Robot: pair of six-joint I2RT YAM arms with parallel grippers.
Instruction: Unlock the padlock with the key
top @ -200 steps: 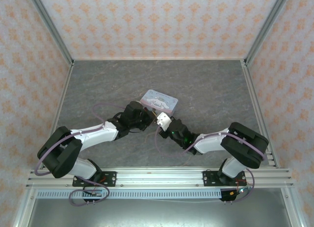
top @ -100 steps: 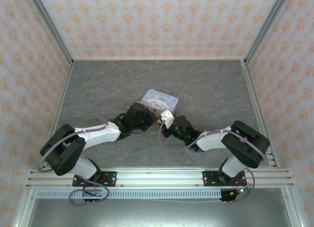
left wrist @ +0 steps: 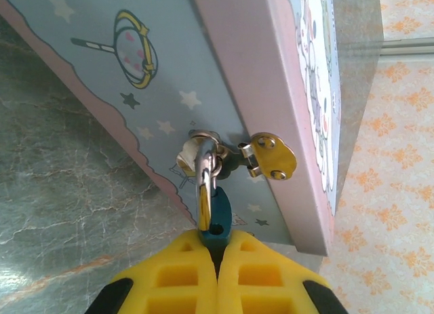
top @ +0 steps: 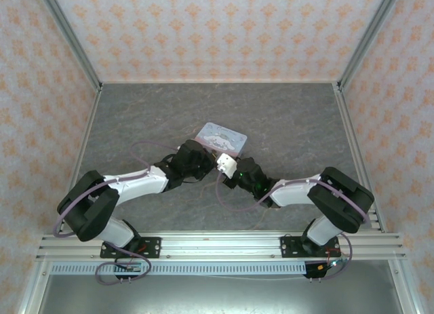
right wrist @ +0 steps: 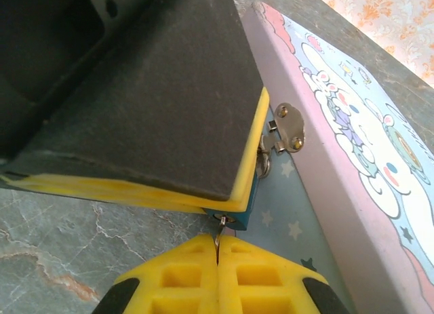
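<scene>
left hand (left wrist: pixel 217 243) clamps padlock (left wrist: pixel 215 216) | right hand (right wrist: pixel 217 249) pinches key (right wrist: pixel 218 234) | grey marbled table (top: pixel 285 124) | patterned walls (top: pixel 217 29)

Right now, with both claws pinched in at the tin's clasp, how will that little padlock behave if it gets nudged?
The padlock hangs by its thin shackle through the tin's clasp, but the left claw holds its body, so it would probably stay put rather than swing. Its small, smooth metal body looks light and may slip between the left claw pads.

Both arms reach inward and meet at the near edge of the pastel tin (top: pixel 220 138) on the grey table (top: pixel 285 117). Left gripper (top: pixel 205 159) and right gripper (top: pixel 230 170) sit almost touching (jaws hidden). White block (top: pixel 226 165) between them.
</scene>
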